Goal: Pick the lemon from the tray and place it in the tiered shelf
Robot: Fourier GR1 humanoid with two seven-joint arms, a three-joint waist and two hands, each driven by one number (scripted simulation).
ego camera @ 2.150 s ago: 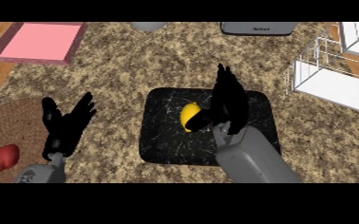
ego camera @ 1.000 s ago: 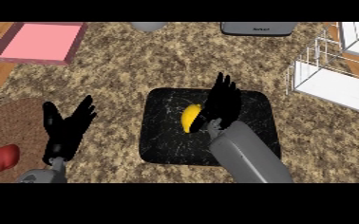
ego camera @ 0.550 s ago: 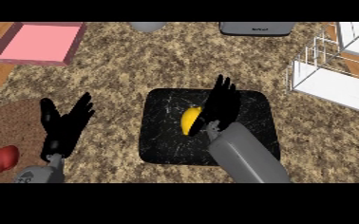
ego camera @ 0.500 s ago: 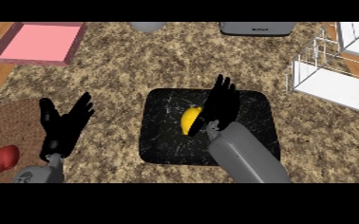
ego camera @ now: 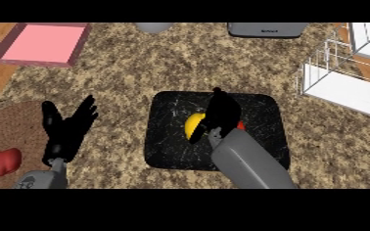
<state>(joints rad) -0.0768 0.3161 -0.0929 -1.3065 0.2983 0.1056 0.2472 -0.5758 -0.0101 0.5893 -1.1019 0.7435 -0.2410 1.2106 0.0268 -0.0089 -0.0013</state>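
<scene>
Granite-look counter (ego camera: 217,63) fills the view; at the far right edge the white wire tiered shelf (ego camera: 334,76) is seen, well apart from everything else in the task. Black tray (ego camera: 264,110) is set mid-counter, nearer the bottom, w/ the lemon (ego camera: 194,126) lying on its left-centre part, long axis running roughly near-to-far. Right hand (ego camera: 222,110) is placed over the tray, directly at the lemon's right flank, touching or just beside it; fingers are curled in and look bunched, thumb side toward the fruit, but the hand is judged not yet closed round it, though contact can't be confirmed. Lemon lies to the hand's left, so a short further inward curl is prob. all that's needed for the grasp; after that, carry goes right and away toward the shelf. A small red thing (ego camera: 241,126) shows at the hand's right edge, id unclear. Left hand (ego camera: 66,132) is resting w/ fingers relaxed and spread, lower left, well apart from the tray, so right arm is clearly the nearer. Pink board (ego camera: 47,44) sits top left, unrelated.
</scene>
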